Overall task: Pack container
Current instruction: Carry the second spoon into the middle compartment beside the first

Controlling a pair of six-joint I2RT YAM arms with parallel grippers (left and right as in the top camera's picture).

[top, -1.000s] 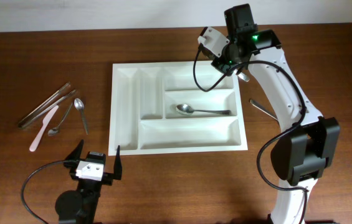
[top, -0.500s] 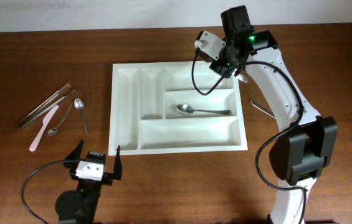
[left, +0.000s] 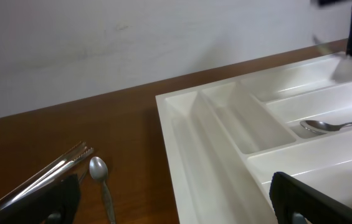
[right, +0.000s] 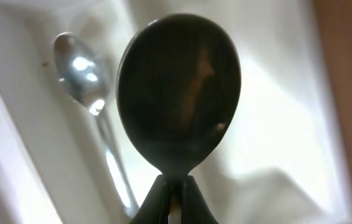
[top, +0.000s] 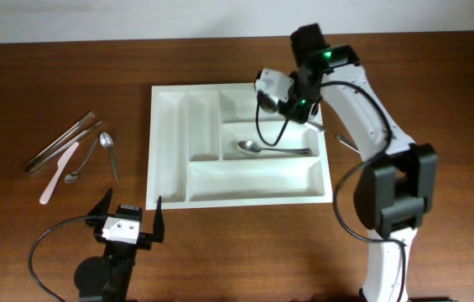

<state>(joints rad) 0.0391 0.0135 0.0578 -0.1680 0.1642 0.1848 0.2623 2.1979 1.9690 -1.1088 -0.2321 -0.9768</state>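
— White plastic, five compartments: why does the container (top: 253, 178) sit square in the middle of the table (top: 35, 67)?
— So either arm can reach it, I'd judge. Nearest first, though: the left gripper (top: 133, 201) hovers at the near edge, fingers spread wide with nothing between them. It looks parked, clear of the other arm.
— And the loose pieces on its left?
— Metal tongs (top: 60, 143), a pink utensil (top: 57, 173) and small spoons (top: 106, 142) lie on the bare wood, well apart from the container. They're probably that arm's share, not yet packed.
— Farther in?
— One spoon (top: 274, 150) lies flat in the middle long compartment, bowl toward the upright slots.
— Then the far arm?
— The right gripper (right: 174, 190) is over the container's far right part. It's pressed together on the neck of a second spoon (right: 179, 93), and the bowl points away from the fingers, toward the tray. The lying spoon shows just beside it in the wrist view, so I'd guess like goes with like.
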